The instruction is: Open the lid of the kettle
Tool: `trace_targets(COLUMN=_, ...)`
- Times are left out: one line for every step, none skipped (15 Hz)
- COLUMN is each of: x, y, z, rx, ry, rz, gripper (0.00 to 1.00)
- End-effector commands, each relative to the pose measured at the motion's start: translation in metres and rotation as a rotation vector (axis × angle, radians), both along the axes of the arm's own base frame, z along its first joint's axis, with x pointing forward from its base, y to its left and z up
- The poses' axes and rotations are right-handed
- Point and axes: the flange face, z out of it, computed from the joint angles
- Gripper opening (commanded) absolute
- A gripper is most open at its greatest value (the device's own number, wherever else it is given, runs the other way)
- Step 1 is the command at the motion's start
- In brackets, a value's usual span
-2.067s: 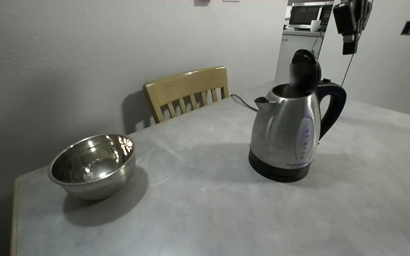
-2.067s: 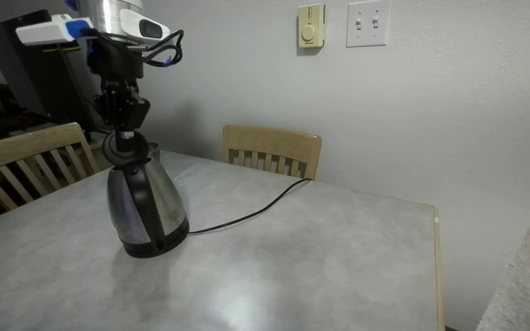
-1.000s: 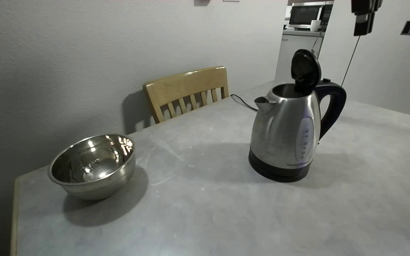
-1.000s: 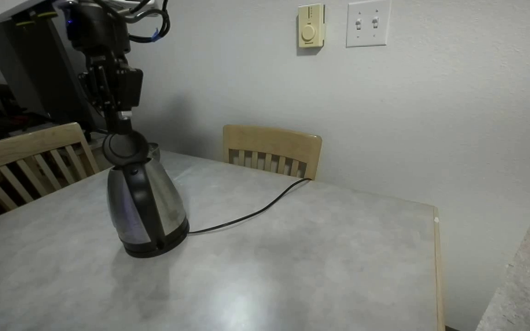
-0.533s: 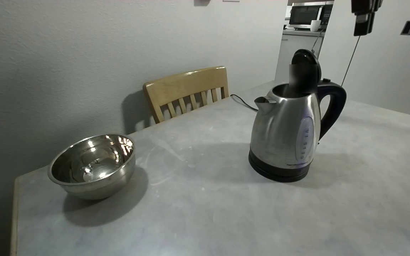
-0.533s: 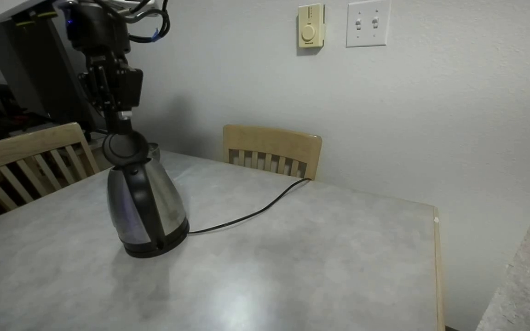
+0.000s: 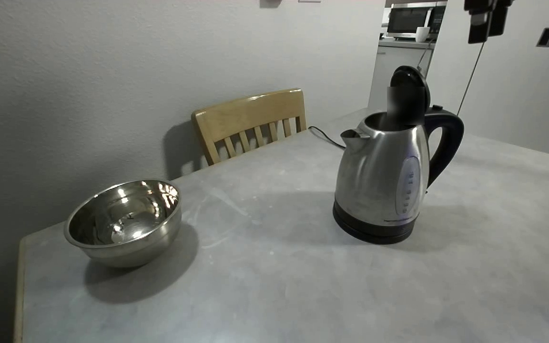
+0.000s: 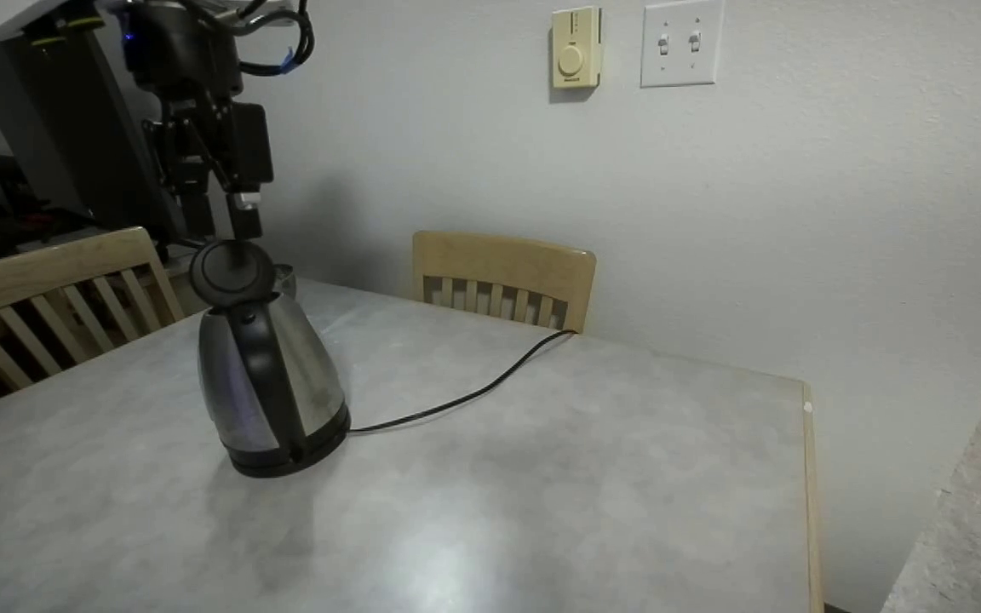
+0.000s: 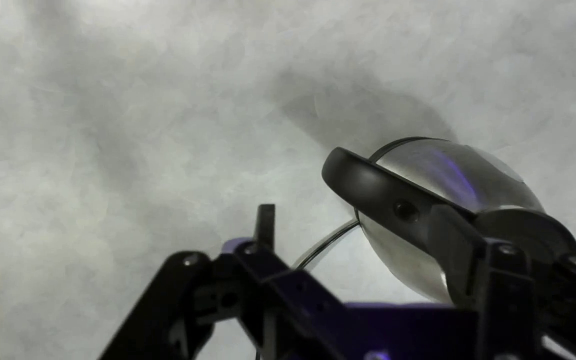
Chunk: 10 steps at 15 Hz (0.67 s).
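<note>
The brushed-steel kettle stands upright on the table, its black handle curving out opposite the spout. Its round black lid is raised, standing nearly upright on its hinge; a blurred patch covers part of its inner side in an exterior view. My gripper hangs just above and behind the lid, its fingers spread and nothing between them. Seen from the wrist, the gripper is open, with its right finger overlapping the handle's top and the left one over bare table. Part of the lid shows beyond that right finger.
A shiny metal bowl sits near the table's edge. A black cord runs from the kettle's base across the table. Wooden chairs stand along the table, close to a wall.
My gripper has risen away from the lid over the past two seconds. Since half a second ago its fingers have spread apart. Kettle and raised lid have stayed put.
</note>
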Motion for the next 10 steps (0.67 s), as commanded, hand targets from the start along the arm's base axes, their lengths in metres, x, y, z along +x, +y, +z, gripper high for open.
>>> trace_targets(x=0.002, y=0.002, z=0.010, rx=-0.034, ry=-0.036, rz=-0.033, gripper=1.00)
trace_targets(x=0.002, y=0.003, z=0.012, rx=-0.037, ry=-0.045, rz=-0.044, gripper=1.00)
trace_targets(x=0.002, y=0.004, z=0.015, rx=-0.036, ry=-0.055, rz=-0.051, gripper=1.00)
trace_targets(x=0.003, y=0.005, z=0.019, rx=-0.033, ry=-0.068, rz=-0.059, gripper=1.00)
trace_targets(x=0.002, y=0.006, z=0.024, rx=-0.027, ry=-0.083, rz=-0.066, gripper=1.00)
trace_targets(x=0.003, y=0.008, z=0.029, rx=-0.021, ry=-0.102, rz=-0.070, gripper=1.00)
trace_targets(x=0.003, y=0.010, z=0.034, rx=-0.016, ry=-0.120, rz=-0.069, gripper=1.00)
trace_targets(x=0.003, y=0.013, z=0.039, rx=-0.008, ry=-0.138, rz=-0.061, gripper=1.00)
trace_targets(x=0.003, y=0.018, z=0.044, rx=-0.001, ry=-0.156, rz=-0.046, gripper=1.00)
trace_targets(x=0.006, y=0.011, z=0.035, rx=-0.014, ry=-0.118, rz=-0.056, gripper=1.00)
